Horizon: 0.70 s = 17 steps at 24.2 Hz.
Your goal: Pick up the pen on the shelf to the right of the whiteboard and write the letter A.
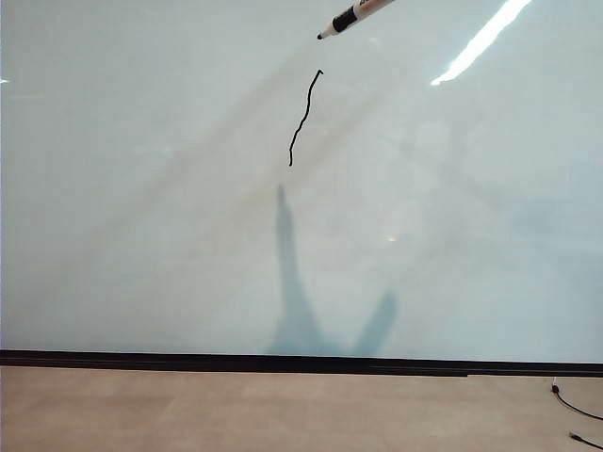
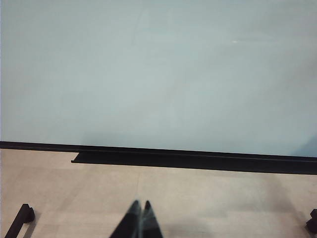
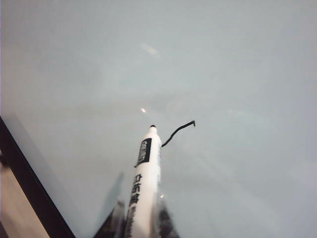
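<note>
The whiteboard (image 1: pixel 141 188) fills the exterior view, with a thin black strip (image 1: pixel 283 362) along its lower edge. One wobbly black stroke (image 1: pixel 303 118) runs down it near the top middle; a whole letter A does not show. The pen (image 1: pixel 353 16), white with a black tip, enters from the top edge, its tip just above the stroke's upper end. In the right wrist view my right gripper (image 3: pixel 142 210) is shut on the pen (image 3: pixel 146 183), whose tip points at the board beside the stroke (image 3: pixel 177 130). My left gripper (image 2: pixel 141 203) is shut and empty, low over the floor.
Tan floor (image 1: pixel 236 410) lies below the board. A black cable (image 1: pixel 575 410) trails at the lower right. A long black ledge (image 2: pixel 193 159) runs under the board, and black frame feet (image 2: pixel 20 218) stand on the floor. Lamp glare (image 1: pixel 480 42) streaks the board.
</note>
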Each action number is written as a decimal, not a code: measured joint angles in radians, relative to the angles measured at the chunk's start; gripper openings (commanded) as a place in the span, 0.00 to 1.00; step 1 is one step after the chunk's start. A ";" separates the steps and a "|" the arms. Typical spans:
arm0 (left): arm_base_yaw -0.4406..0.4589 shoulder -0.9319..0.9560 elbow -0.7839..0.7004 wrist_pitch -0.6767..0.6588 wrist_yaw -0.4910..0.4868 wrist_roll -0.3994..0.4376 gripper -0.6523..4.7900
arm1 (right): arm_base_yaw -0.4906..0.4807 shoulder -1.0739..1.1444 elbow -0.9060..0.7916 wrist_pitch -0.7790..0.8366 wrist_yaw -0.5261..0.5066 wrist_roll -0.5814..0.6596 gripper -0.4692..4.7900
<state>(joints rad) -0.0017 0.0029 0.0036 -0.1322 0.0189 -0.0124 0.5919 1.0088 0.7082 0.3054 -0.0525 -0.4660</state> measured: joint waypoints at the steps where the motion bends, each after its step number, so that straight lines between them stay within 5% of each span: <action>1: 0.000 0.000 0.000 0.000 0.000 0.000 0.11 | -0.004 0.004 -0.033 0.076 0.007 0.076 0.08; 7: 0.000 0.000 0.000 0.000 0.000 0.000 0.11 | -0.004 0.151 -0.088 0.420 0.045 0.375 0.08; 17: 0.000 0.000 0.000 0.000 0.000 0.000 0.11 | -0.036 0.375 -0.087 0.684 0.051 0.555 0.08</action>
<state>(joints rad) -0.0017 0.0029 0.0036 -0.1322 0.0189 -0.0120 0.5556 1.3842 0.6216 0.9897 -0.0017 0.0887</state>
